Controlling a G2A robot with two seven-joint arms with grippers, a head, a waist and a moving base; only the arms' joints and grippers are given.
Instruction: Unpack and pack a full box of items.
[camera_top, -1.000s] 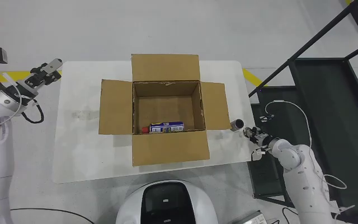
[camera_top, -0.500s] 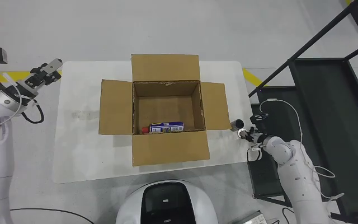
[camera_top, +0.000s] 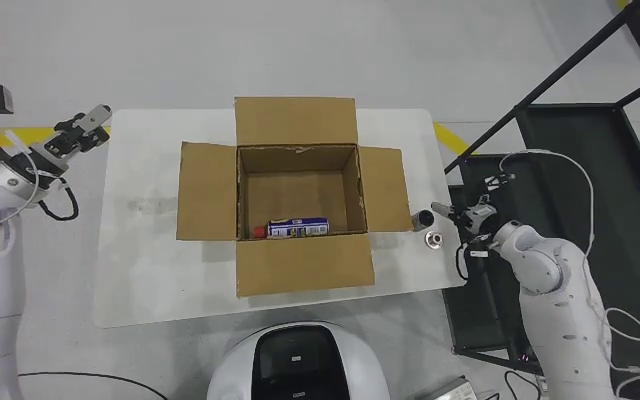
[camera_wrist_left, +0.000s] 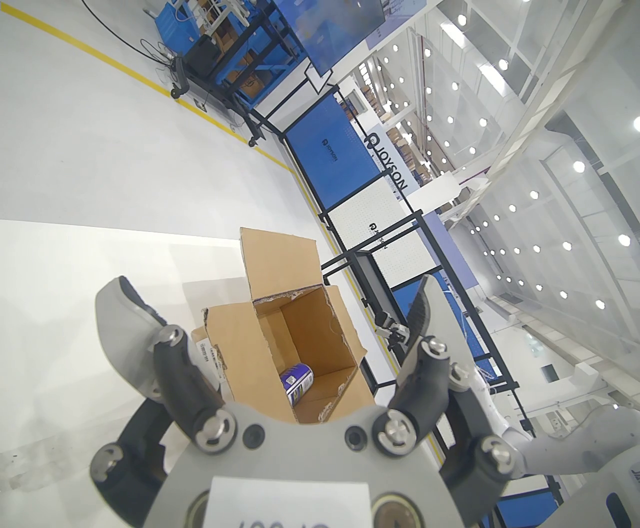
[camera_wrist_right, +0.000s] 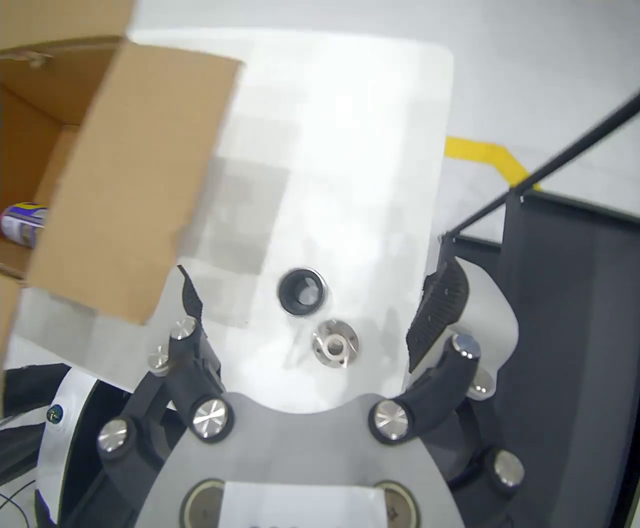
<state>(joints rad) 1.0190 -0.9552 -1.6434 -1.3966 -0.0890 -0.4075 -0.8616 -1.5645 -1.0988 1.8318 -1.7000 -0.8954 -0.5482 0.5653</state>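
Here, right tool (camera_wrist_right: 317, 296) gapes wide, empty, near a metal flange (camera_wrist_right: 334, 345); left tool (camera_wrist_left: 272, 300) also wide, empty.

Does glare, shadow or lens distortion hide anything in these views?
Top view: even light; the can shows inside the shaded box. Right wrist view: a flap shadows the table beside the black ring, not covering it. Left wrist view: ceiling lamps glare.

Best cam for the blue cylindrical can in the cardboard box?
Top view: the blue cylindrical can shows full length, red cap included, on its side by the near wall of the cardboard box. Left wrist view sees it foreshortened; right wrist view catches one end past a flap.
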